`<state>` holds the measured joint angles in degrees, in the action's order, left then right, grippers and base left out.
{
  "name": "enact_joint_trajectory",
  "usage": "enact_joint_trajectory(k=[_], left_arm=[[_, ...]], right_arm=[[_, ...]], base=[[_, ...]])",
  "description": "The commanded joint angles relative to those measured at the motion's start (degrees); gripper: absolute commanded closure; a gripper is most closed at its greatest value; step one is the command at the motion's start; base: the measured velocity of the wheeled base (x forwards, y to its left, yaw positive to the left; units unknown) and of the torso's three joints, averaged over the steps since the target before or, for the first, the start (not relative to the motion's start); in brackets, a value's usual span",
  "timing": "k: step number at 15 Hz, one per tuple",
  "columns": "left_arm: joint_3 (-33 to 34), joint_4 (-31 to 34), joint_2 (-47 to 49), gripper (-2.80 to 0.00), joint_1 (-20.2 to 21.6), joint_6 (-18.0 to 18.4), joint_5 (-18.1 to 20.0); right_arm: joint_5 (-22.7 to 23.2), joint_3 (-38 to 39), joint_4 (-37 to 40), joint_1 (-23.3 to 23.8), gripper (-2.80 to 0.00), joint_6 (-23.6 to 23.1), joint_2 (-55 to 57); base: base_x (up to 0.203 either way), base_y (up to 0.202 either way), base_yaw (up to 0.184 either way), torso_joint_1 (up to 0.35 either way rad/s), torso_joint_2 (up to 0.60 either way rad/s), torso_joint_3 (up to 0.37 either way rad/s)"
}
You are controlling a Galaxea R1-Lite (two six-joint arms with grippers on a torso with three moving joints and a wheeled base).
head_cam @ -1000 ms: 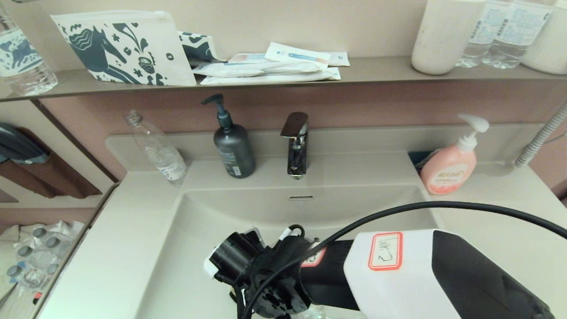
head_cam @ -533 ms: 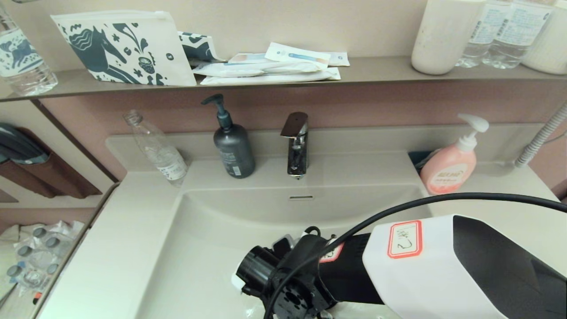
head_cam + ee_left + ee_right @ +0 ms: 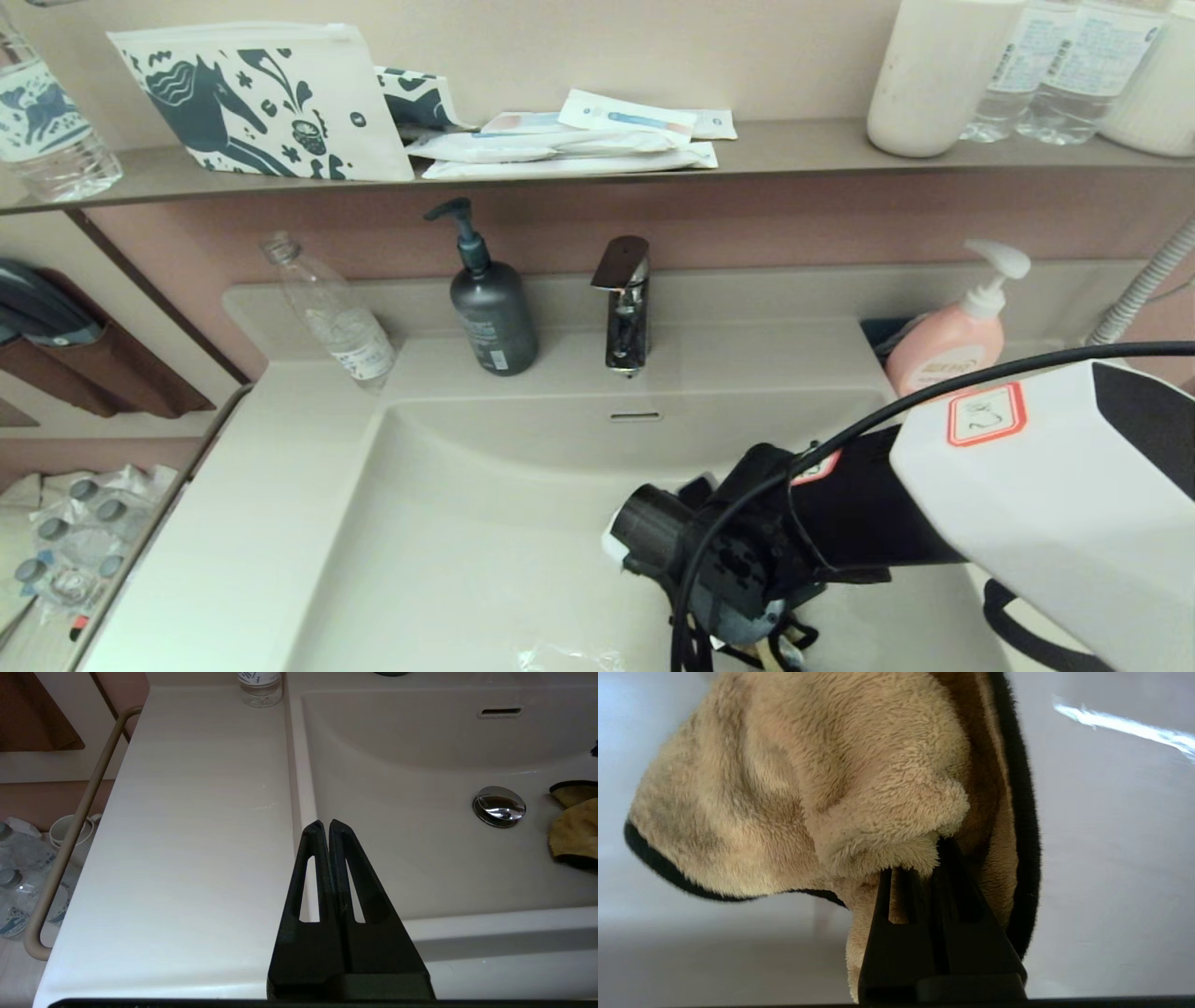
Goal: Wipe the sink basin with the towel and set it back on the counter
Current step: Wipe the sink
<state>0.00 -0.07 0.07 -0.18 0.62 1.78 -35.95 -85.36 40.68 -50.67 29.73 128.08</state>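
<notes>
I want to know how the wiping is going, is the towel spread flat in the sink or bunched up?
Bunched up. In the right wrist view the towel hangs in folds from the right gripper, pinched shut on it, over the sink basin.

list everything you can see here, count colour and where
sink basin: 1, off-white, centre
drain plug: 1, chrome, basin floor
towel: 1, mustard with black trim, in the basin, held by the right gripper
counter: 1, off-white, around the basin
tap: 1, dark chrome, behind the basin
pump bottle: 1, dark grey, left of the tap
soap bottle: 1, pink, counter right
clear bottle: 1, counter back left
shelf: 1, brown-grey, holding a pouch, packets and bottles
left gripper: shut, over the basin's left rim
right gripper: shut on the towel
</notes>
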Motion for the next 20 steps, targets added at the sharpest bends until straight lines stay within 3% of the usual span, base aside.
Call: enact_joint_trajectory(k=[1,5,7,9,12,16,18,20], left_arm=[[0.0,-0.01,0.01,0.0,0.01,-0.01,-0.02],[0.0,-0.01,0.01,0.0,0.01,-0.01,-0.02],[0.0,-0.01,0.01,0.0,0.01,-0.01,-0.02],[0.0,-0.01,0.01,0.0,0.01,-0.01,-0.02],[0.0,-0.01,0.01,0.0,0.01,-0.01,-0.02],[0.0,-0.01,0.01,0.0,0.01,-0.04,-0.02],[0.0,-0.01,0.01,0.0,0.01,-0.01,-0.02],[0.0,-0.01,0.01,0.0,0.01,-0.01,-0.02]], right_arm=[[-0.55,2.61,0.12,3.22,0.0,0.15,-3.09],[-0.49,6.97,-2.27,5.62,0.0,0.15,-3.53],[0.23,8.63,-6.45,3.0,0.0,0.31,-1.57],[4.3,7.97,-8.99,-0.55,0.0,2.16,-0.73],[8.22,1.3,-9.78,-3.84,0.0,6.18,0.0],[9.88,-8.87,-10.0,-5.19,0.0,10.36,3.23],[7.84,-8.46,-9.32,-5.77,0.0,10.32,5.42],[1.19,-4.07,-8.85,-5.68,0.0,8.09,6.3]], base=[[0.0,0.0,0.0,0.0,0.0,0.0],[0.0,0.0,0.0,0.0,0.0,0.0],[0.0,0.0,0.0,0.0,0.0,0.0],[0.0,0.0,0.0,0.0,0.0,0.0],[0.0,0.0,0.0,0.0,0.0,0.0],[0.0,0.0,0.0,0.0,0.0,0.0],[0.0,0.0,0.0,0.0,0.0,0.0],[0.0,0.0,0.0,0.0,0.0,0.0]])
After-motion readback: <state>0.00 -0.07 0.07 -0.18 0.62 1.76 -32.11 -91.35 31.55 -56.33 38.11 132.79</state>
